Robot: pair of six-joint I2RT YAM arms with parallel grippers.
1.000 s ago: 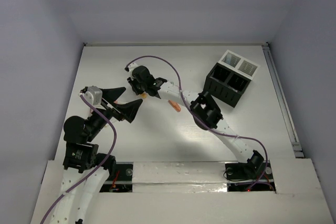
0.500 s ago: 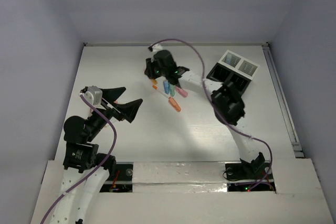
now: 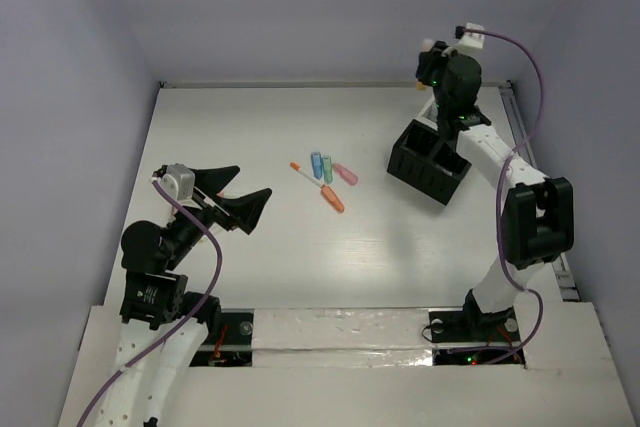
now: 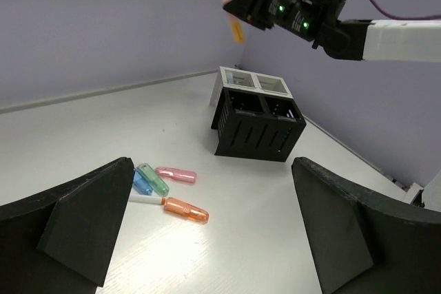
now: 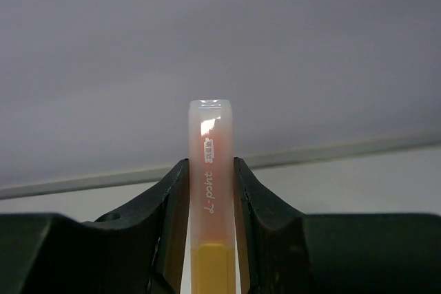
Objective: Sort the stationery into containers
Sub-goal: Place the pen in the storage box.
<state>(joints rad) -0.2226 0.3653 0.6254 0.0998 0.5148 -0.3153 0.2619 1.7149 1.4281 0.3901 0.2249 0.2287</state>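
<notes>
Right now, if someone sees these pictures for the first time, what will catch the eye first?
The right gripper, high in the air by the black box, pinches an orange-yellow pen with a clear cap. On the white table, left of the box, a small cluster of coloured markers lies loose.

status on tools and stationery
Right tool shut on yellow clear-capped pen, high by black slotted box. Left tool open, empty. Five coloured pieces loose mid-table.
</notes>
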